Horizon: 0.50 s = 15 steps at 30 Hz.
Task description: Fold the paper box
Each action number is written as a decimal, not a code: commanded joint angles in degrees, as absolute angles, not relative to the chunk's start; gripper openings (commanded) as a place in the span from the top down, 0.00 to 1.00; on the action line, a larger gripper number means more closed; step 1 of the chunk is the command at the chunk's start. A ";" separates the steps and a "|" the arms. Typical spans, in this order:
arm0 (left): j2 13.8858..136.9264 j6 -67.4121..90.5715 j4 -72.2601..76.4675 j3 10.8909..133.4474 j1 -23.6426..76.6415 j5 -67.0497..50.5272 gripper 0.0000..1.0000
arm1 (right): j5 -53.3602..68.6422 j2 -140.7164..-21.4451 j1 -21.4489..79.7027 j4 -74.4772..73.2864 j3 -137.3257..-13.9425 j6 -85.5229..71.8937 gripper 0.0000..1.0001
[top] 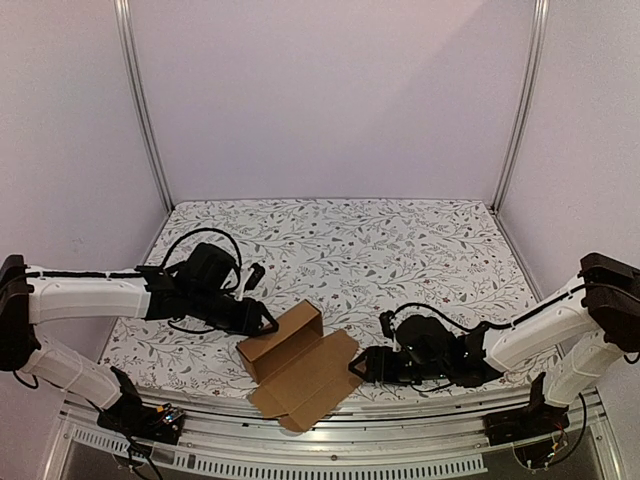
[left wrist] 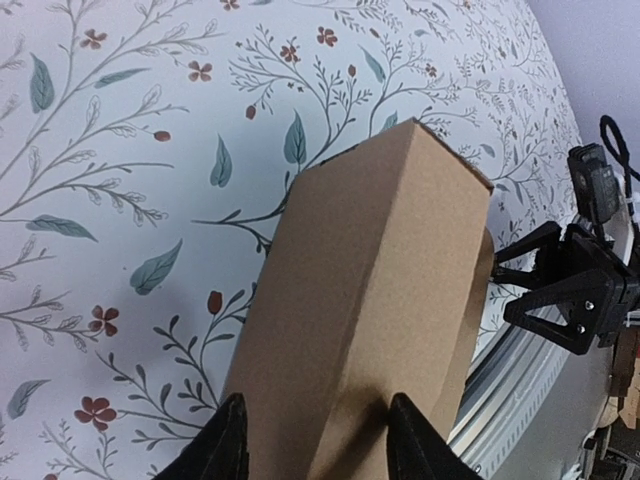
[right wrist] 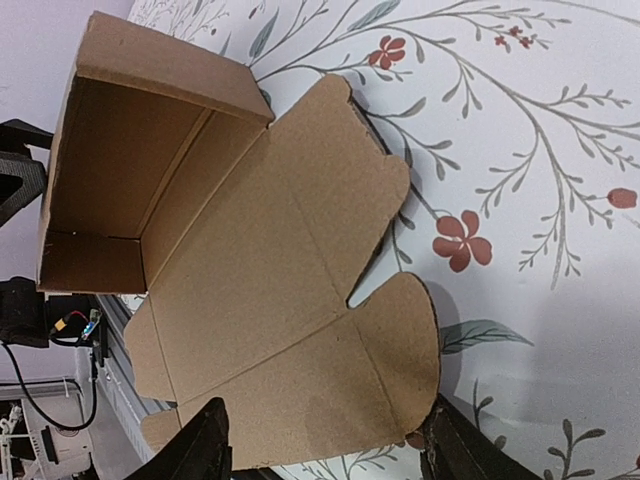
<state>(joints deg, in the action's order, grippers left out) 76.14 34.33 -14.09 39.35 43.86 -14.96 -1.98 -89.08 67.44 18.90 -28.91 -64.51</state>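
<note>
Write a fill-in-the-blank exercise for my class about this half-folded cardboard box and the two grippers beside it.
1. The paper box is made of plain ___ cardboard.
2. The tablecloth under it is printed with leaves and small red ___.
3. Near the left gripper, the box's walls stand ___.
4. Near the right gripper, its flaps lie ___ on the cloth.
Missing words: brown; flowers; upright; flat.

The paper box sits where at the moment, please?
Top view: the box lies near the table's front edge, between the left claw and right claw.
</note>
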 commanded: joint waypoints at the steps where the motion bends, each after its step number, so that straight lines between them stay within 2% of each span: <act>1: 76.27 34.75 -14.41 37.82 41.76 -15.11 0.55 | -2.63 -92.21 67.22 20.25 -26.24 -65.28 0.36; 11: 78.40 36.06 -12.32 35.93 38.65 -16.48 0.60 | -0.86 -96.07 67.11 32.05 -24.08 -66.97 0.37; 15: 79.16 36.38 -11.62 35.36 37.69 -17.15 0.61 | -0.66 -99.52 67.04 38.17 -23.78 -67.55 0.41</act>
<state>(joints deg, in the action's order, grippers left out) 76.99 35.88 -10.04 37.50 39.40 -17.67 -1.48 -95.07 67.37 35.86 -25.71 -66.19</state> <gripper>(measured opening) 0.396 0.605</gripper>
